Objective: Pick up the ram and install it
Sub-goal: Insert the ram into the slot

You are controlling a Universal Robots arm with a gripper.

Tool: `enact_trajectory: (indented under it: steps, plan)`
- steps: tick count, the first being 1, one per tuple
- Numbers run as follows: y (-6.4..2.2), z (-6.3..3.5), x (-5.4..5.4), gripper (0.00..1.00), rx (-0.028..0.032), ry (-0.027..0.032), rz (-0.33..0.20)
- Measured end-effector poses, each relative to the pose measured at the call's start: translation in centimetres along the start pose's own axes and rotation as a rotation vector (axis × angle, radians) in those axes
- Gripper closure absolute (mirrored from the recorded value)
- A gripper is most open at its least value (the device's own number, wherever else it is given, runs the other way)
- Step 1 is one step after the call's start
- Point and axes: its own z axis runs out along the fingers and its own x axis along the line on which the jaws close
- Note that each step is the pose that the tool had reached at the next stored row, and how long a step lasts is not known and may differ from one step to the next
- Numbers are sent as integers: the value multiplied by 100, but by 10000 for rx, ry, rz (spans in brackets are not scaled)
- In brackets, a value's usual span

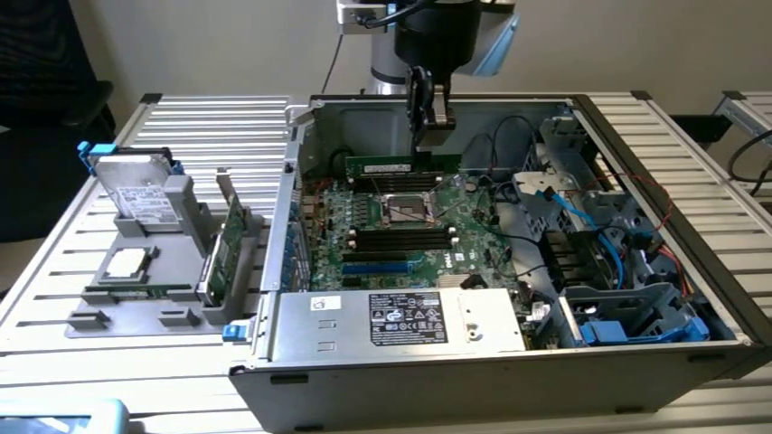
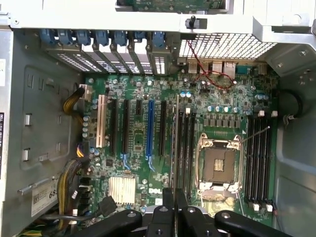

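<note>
Setup: open computer case [image 1: 507, 380] on a slatted tabletop [image 1: 675, 136], motherboard [image 1: 465, 212] exposed.
Gripper: the gripper [image 1: 422, 149] reaches down into the case from above, over the far side of the CPU socket [image 1: 410, 210].
Jaws: clamped together on the ram, gripping it at its upper edge.
Ram location: the ram [image 1: 386, 167] hangs on edge under the jaws, just above the board, beyond the socket in the exterior view.
Long axis: runs from the exterior view's left to its right, most of the stick reaching leftward from the jaws.
Key relation: in the wrist view the ram [image 2: 177, 143] shows as a thin edge running straight out from the gripper [image 2: 174, 195], parallel to the black memory slots [image 2: 191, 148] and just beside them, between those slots and the expansion slots.
Seating: cannot tell whether the lower edge touches a slot.
Stage (judgement): pickup done, alignment in hand.
</note>
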Motion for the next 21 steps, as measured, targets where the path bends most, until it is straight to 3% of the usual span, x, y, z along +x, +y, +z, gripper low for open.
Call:
enact_trajectory:
  steps: [6, 21]
  plan:
    - [-17, 40, -52, 87, 0, -1, 20]
    - [-41, 276, -138, 87, 8, 21, 28]
